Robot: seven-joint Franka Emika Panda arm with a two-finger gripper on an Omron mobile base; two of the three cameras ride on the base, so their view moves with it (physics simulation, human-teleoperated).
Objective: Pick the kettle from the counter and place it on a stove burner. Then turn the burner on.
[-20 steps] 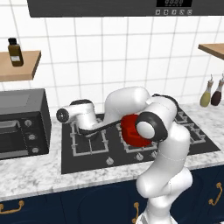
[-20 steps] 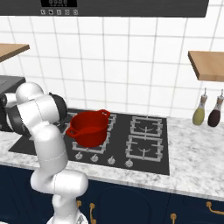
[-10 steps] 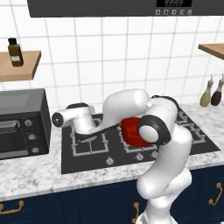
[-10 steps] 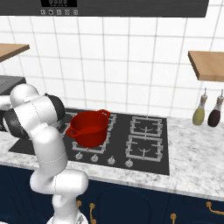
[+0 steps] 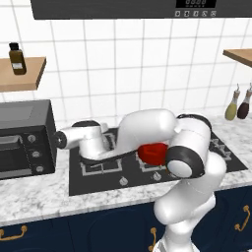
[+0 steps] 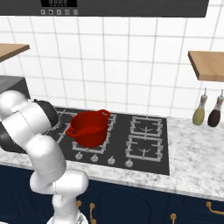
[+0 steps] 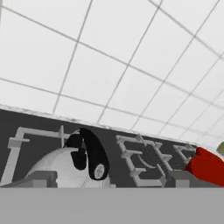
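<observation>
The tool's jaws stand spread just above the kettle [image 7: 65, 164], which sits on the stove burner [image 7: 26, 140]. Lifting straight up should clear its black handle [image 7: 89, 153]. Beyond, the red pot [image 7: 210, 168] should stay untouched when reaching for the knob.

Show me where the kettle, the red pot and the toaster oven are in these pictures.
kettle [image 7: 61, 164]: hand view, on its silvery dome, left of the black handle.
red pot [image 6: 89, 131]: right base view, on its front wall.
toaster oven [image 5: 22, 140]: left base view, on its dark front.
</observation>
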